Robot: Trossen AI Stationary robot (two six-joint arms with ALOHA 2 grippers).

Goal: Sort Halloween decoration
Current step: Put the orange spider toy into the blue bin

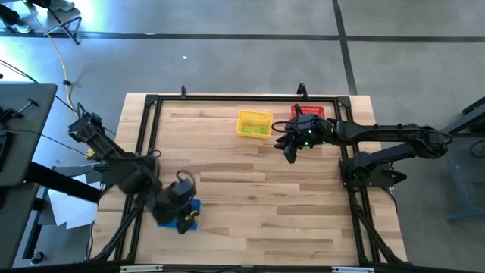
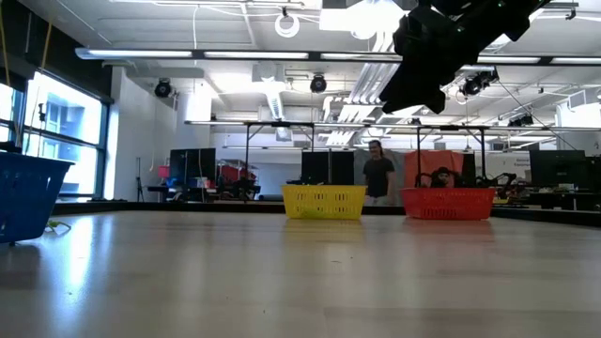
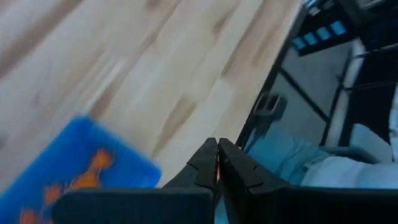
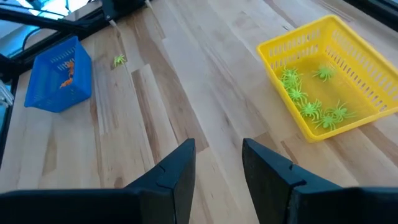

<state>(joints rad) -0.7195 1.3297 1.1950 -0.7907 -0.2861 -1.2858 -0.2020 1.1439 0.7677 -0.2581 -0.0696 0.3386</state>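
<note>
Blue mesh basket point(image 1: 184, 216) sits nearest me at the table's point(image 1: 250, 197) front left, orange trinkets point(image 3: 87, 177) inside it, and my left claw point(image 3: 217, 165) hangs over its edge with fingers pressed together and, as far as I can see, a bit of something orange between them. One light green trinket point(image 4: 119, 60) lies loose on the wood beside that basket; I judge it the next piece to move. Farther off, the yellow basket point(image 1: 255, 123) holds the other green spiders point(image 4: 311, 96). My right claw point(image 4: 217, 162) hovers near it, spread and empty. I'd come down straight on the stray, pinch low, then carry it across.
</note>
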